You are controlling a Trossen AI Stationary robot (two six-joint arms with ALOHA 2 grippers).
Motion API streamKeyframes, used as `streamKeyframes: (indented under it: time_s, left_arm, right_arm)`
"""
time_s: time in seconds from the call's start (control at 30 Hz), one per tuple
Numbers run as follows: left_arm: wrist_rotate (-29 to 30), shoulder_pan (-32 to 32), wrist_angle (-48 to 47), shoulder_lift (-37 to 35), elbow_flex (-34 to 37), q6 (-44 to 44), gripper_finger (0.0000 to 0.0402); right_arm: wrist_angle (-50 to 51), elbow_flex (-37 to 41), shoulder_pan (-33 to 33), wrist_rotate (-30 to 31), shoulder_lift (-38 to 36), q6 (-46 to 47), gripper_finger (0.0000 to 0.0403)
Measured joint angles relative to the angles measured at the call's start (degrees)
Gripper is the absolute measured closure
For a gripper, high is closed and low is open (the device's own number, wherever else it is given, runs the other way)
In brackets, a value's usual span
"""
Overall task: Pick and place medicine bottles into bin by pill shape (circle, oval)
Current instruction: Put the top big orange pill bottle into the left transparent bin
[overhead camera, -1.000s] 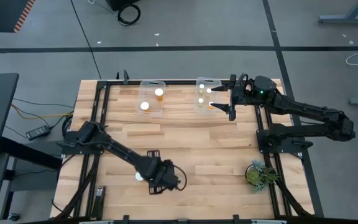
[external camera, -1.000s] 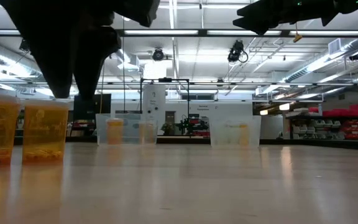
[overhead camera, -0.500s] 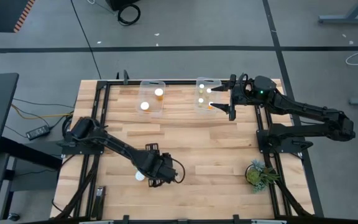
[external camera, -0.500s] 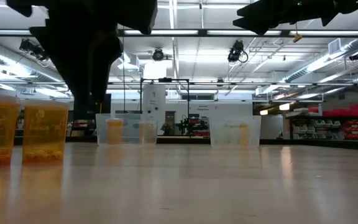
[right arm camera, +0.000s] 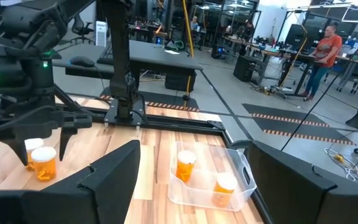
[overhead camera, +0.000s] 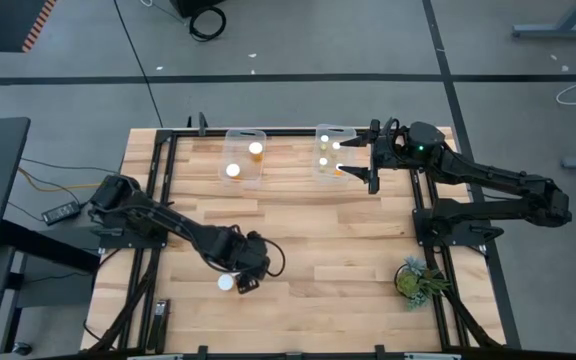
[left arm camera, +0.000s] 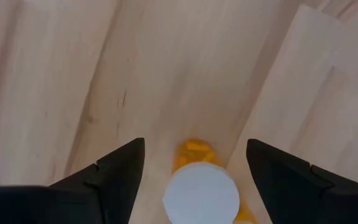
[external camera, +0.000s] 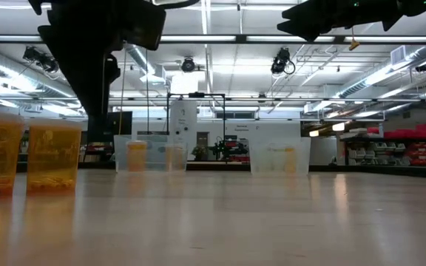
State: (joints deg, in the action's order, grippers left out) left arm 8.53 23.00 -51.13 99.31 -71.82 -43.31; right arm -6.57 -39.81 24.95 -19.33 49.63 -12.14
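Bottles are mostly sorted: I count two in the left bin (overhead camera: 245, 158) and four in the right bin (overhead camera: 330, 152) at the desk's far edge. Two bottles (external camera: 28, 161) remain near the front edge. My left gripper (overhead camera: 248, 270) has swung back over one (left arm camera: 202, 188), fingers wide; the right gripper (overhead camera: 358, 158) waits, fingers wide.

One camera looks straight down on the table (overhead camera: 298, 230); another sits level at its surface. Wrist cameras: left close above wood, right facing across. All share the tabletop.
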Motion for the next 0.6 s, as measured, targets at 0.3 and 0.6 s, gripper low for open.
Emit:
streamKeyframes:
  time_s: [0.3, 0.6]
  left_arm:
    - [-3.73, -0.12, -0.51, 0.02, 1.11, -2.77, 0.0111]
    - [-6.04, -0.13, -1.57, 0.11, 1.11, -4.13, 0.0111]
  right_arm:
    - [0.01, 0.0, 0.0, 0.0, -0.01, 0.03, 0.0098]
    - [0.0, 0.0, 0.0, 0.0, 0.0, 0.17, 0.0098]
